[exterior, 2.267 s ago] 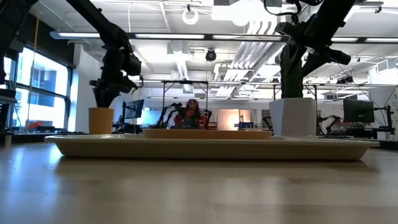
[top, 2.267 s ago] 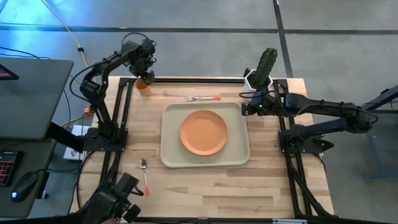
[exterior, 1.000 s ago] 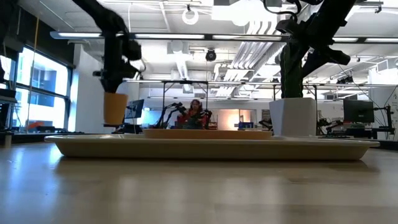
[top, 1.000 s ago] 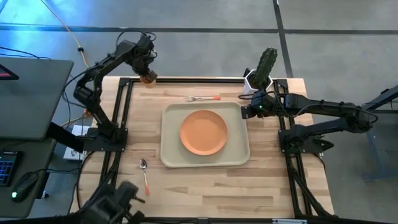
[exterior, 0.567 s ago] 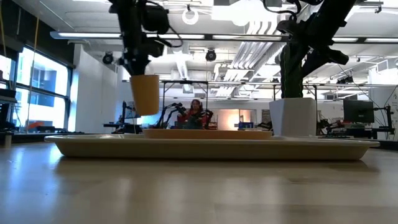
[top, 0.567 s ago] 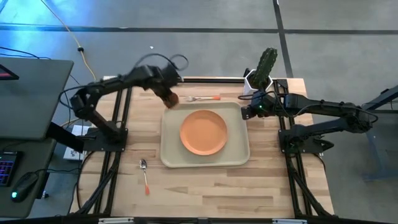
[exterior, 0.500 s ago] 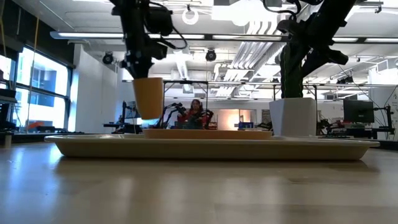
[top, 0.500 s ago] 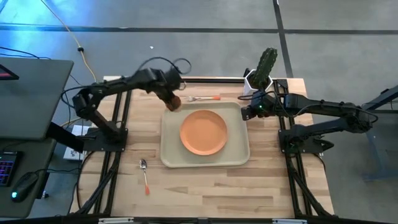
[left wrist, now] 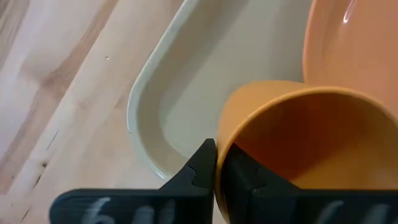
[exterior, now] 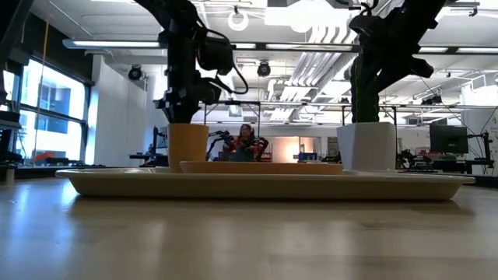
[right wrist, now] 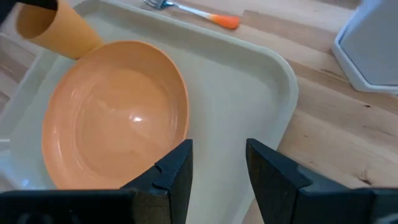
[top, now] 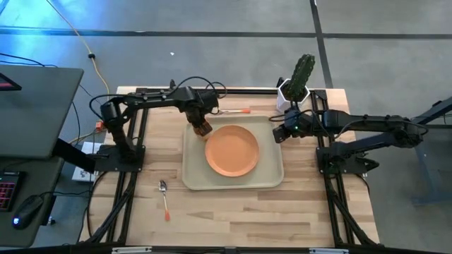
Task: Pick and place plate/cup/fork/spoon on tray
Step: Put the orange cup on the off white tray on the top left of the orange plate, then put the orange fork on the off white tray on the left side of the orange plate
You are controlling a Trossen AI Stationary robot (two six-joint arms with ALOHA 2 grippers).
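— at the tray's far left corner, what is happening?

— my left gripper is clenched on the cup, one finger outside its wall and the other inside. i hold it low over the tray, just beside the plate's far left edge. from table height its base looks level with the tray's rim, so i judge it down or all but down; i cannot tell which.

— so which step is this?

— setting the cup down, as i read it. the plate already lies in the middle of the tray.

— and your right gripper?

— it waits with fingers apart over the tray's far right corner, holding nothing, near the cactus pot.

— what comes next?

— the cup wants to rest flat on bare tray, clear of the plate's edge, before i let go and lift straight up. then the fork, on the table beyond the tray's far edge, and the spoon, on the table near the left front, are left.
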